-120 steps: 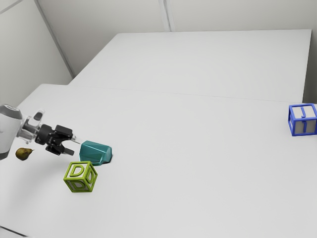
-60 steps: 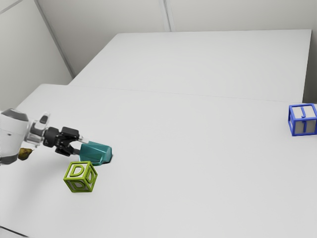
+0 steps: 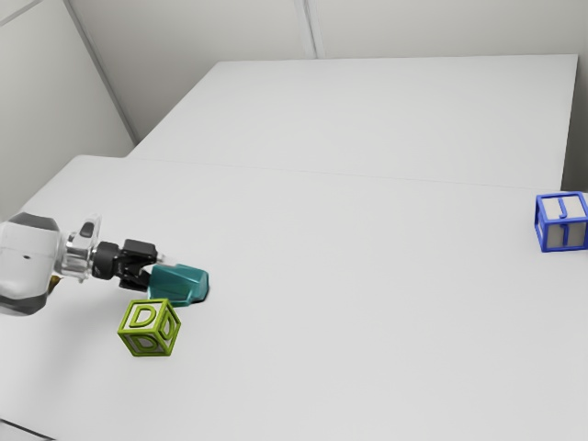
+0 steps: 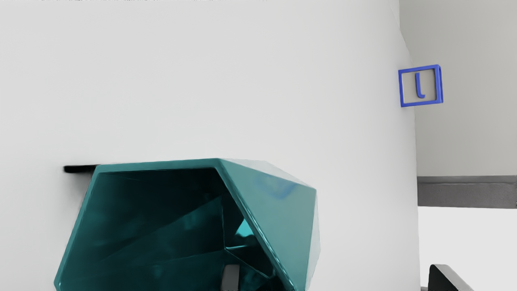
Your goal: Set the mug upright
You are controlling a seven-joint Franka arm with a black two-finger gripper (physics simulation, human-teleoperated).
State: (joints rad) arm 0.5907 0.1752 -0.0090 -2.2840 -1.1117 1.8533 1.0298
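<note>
On the pale bench, toward the exterior view's left, the teal mug lies on its side, its open mouth turned toward the gripper. The gripper is open and holds nothing: its two fingers stand wide apart at the mouth end of the mug. In the wrist view one fingertip shows against the mug's dark interior, while the other is out past the mug's faceted outer wall, apart from it, so that side of the mug runs between them. Whether the nearer fingertip has entered the mouth or touches the mug cannot be told. Beside the rim is a short dark strip, its nature unclear.

A green-framed block marked with a D sits just beside the mug. The white arm reaches in from the exterior view's left, and a small brownish thing peeks out from behind it, mostly hidden. Well apart, at the exterior view's right edge, rests a blue-framed block with a J on it.
</note>
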